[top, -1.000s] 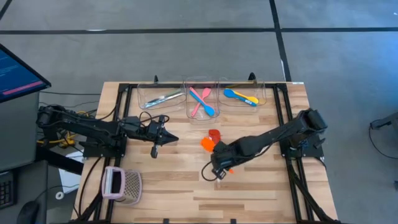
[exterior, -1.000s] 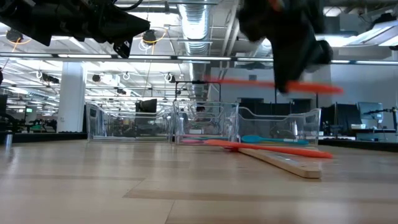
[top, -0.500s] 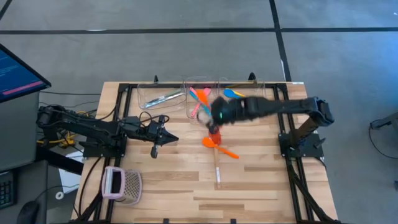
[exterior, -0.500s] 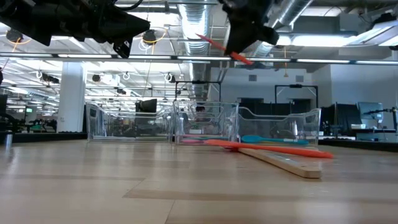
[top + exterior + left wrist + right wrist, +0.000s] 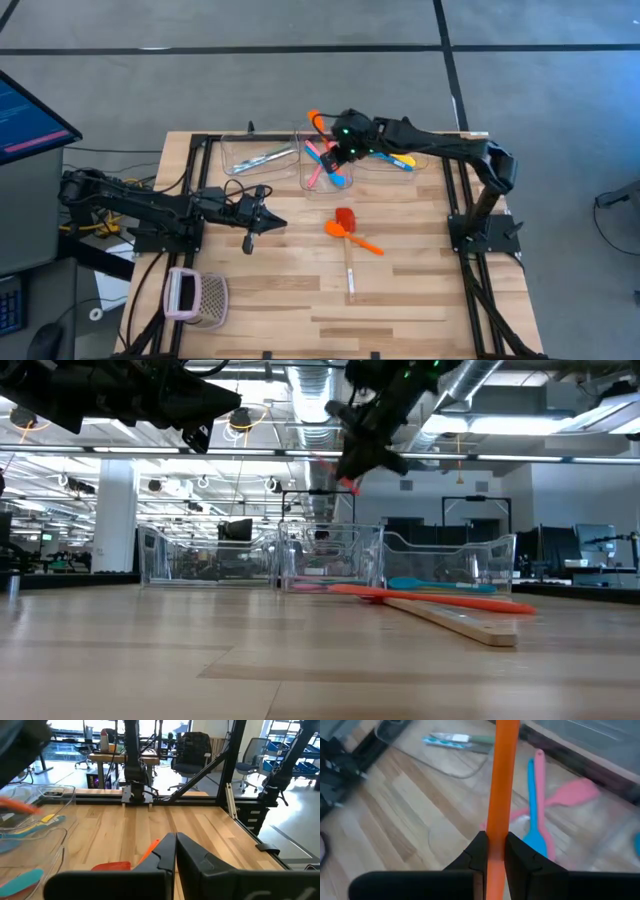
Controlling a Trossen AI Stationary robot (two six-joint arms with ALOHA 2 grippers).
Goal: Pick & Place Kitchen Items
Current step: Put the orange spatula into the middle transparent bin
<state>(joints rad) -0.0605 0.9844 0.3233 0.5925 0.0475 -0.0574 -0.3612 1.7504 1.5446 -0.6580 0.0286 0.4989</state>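
My right gripper (image 5: 337,140) hangs over the middle clear bin (image 5: 322,175) at the table's far side, shut on an orange spoon (image 5: 316,120), also in the low view (image 5: 338,472). Pink and blue spoons (image 5: 536,815) lie in that bin. A second orange spoon (image 5: 352,236) and the red-headed wooden-handled spatula (image 5: 347,255) lie flat on the table's middle. My left gripper (image 5: 272,224) is shut and empty, above the table left of them. My right gripper pinches the orange spoon's handle (image 5: 496,827) between its two fingers (image 5: 478,851). The fingers slant down from the table's right side. The spoon is lifted clear above the bin, its one end (image 5: 314,117) sticking out toward the far left.
The left clear bin (image 5: 238,150) holds silvery and teal-handled cutlery (image 5: 264,157). The right clear bin (image 5: 425,150) holds blue and yellow spoons (image 5: 388,155). A pink-and-white mesh basket (image 5: 197,297) lies near the front left. Black frame rails (image 5: 455,200) run along the table's sides.
My right gripper has carried the orange spoon up and toward the table's far edge, from above the spatula's handle to above the middle bin. The spoon has turned from level crosswise to pointing toward the far left. The spatula and the other orange spoon stay on the table.
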